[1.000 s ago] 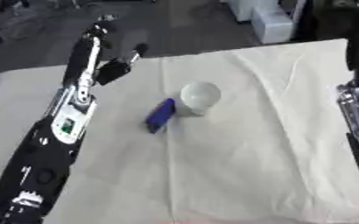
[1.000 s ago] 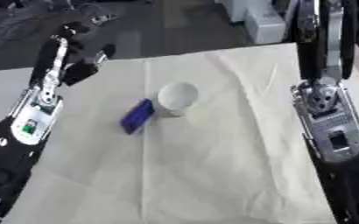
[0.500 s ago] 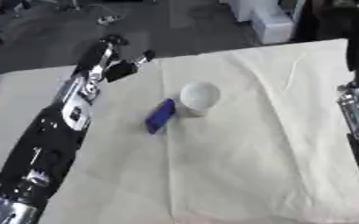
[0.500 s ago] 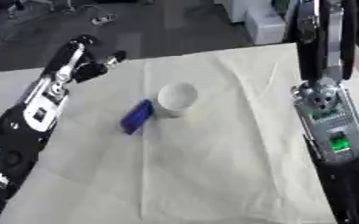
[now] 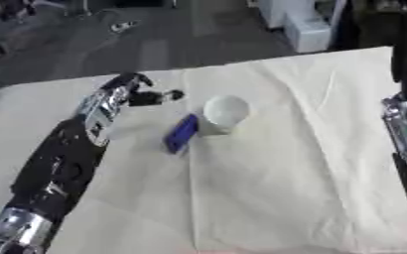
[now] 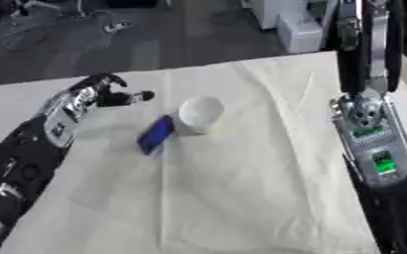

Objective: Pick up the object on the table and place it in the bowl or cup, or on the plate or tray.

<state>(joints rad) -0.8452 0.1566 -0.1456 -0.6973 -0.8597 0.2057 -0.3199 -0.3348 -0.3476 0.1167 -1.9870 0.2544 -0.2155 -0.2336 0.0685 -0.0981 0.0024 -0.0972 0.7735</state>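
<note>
A flat blue object [image 5: 182, 133] lies on the cream cloth, its upper end close to a white cup [image 5: 224, 114] that stands just to its right. My left hand [image 5: 146, 94] hovers up and left of both, fingers reaching right toward the cup and holding nothing. The left arm runs down to the lower left corner. Of my right arm the forearm [image 6: 370, 144] and part of the hand show at the right edge.
The cream cloth [image 5: 294, 178] covers the table, with creases running across it. Beyond its far edge lie a dark floor, cables and a white box [image 5: 298, 25].
My left hand has swung down and right, from the cloth's far left edge to a spot near the cup. The cup and blue object have not moved on the cloth.
</note>
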